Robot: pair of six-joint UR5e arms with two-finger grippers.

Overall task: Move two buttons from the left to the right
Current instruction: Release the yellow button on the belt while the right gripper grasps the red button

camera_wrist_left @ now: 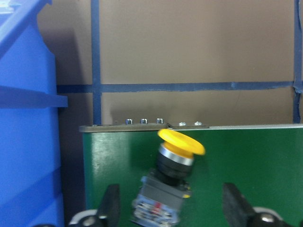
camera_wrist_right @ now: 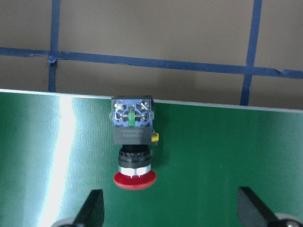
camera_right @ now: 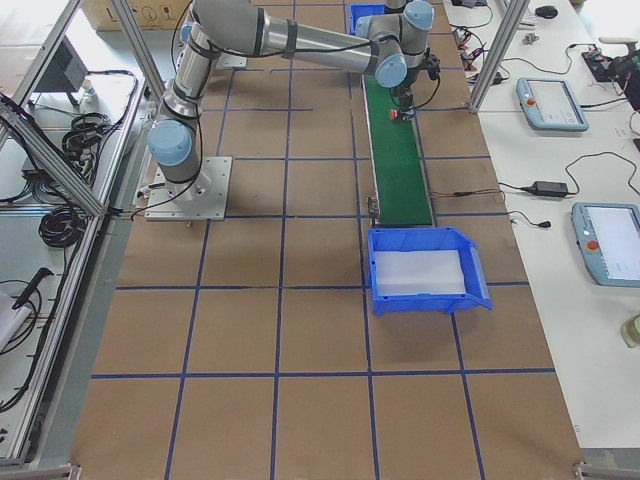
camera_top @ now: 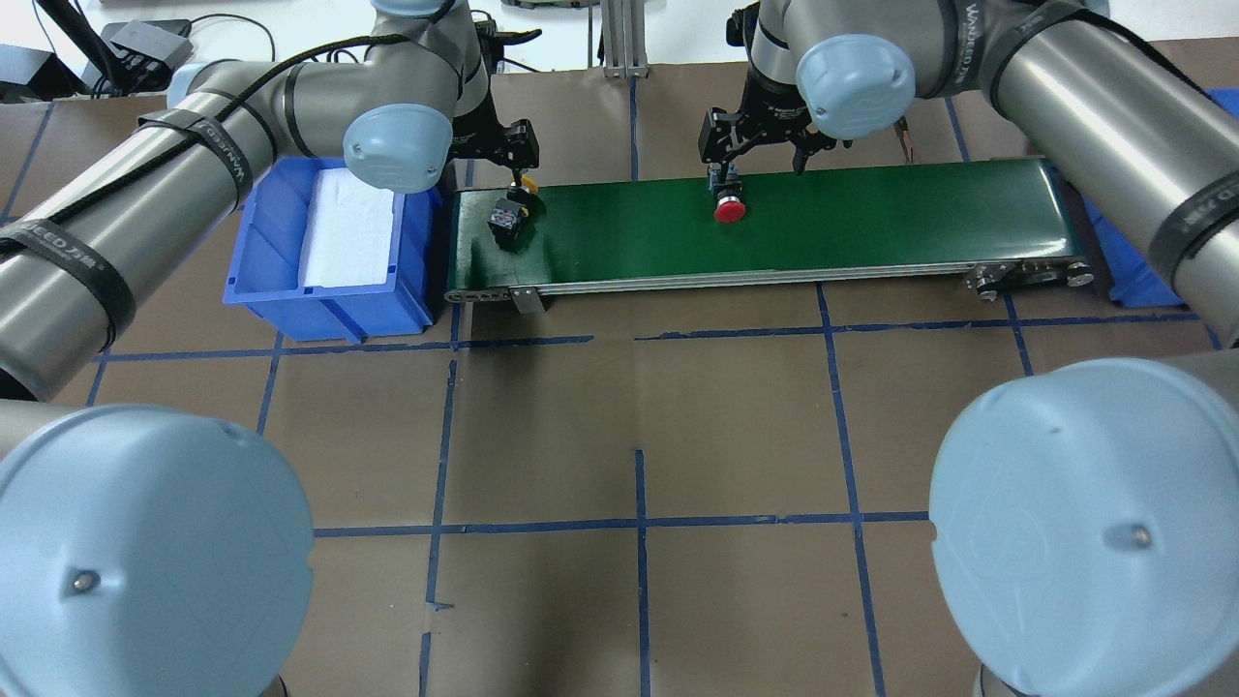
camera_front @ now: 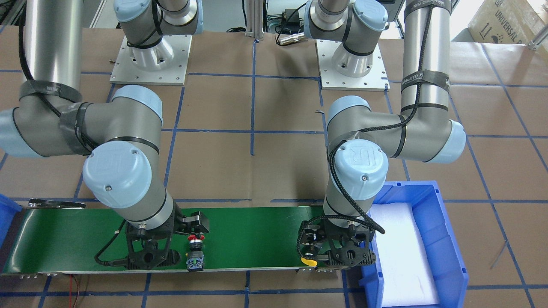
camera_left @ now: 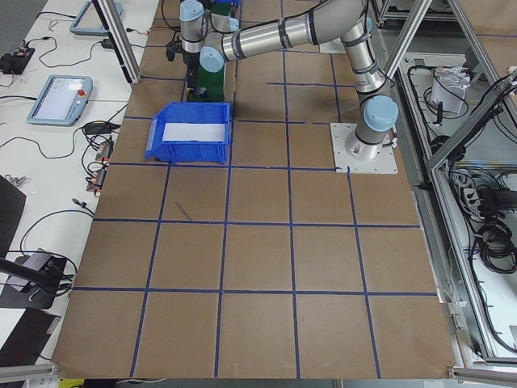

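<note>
The yellow button [camera_wrist_left: 177,161] lies tilted on the green belt [camera_wrist_left: 251,156] near its left end, cap toward the belt's far edge. My left gripper [camera_wrist_left: 173,208] is open, one finger on each side of it, not touching. It also shows in the overhead view [camera_top: 508,160] above the yellow button [camera_top: 507,211]. The red button [camera_wrist_right: 134,142] lies on the belt [camera_top: 871,223], cap toward me. My right gripper [camera_wrist_right: 170,210] is open and hangs over it, fingers wide apart. In the front view the red button [camera_front: 195,248] lies beside the right gripper [camera_front: 150,256].
A blue bin [camera_top: 271,261] with a white foam pad stands against the belt's left end, next to my left gripper [camera_front: 332,254]. Another blue bin [camera_top: 1133,271] sits past the belt's right end. Brown paper with blue tape lines covers the table.
</note>
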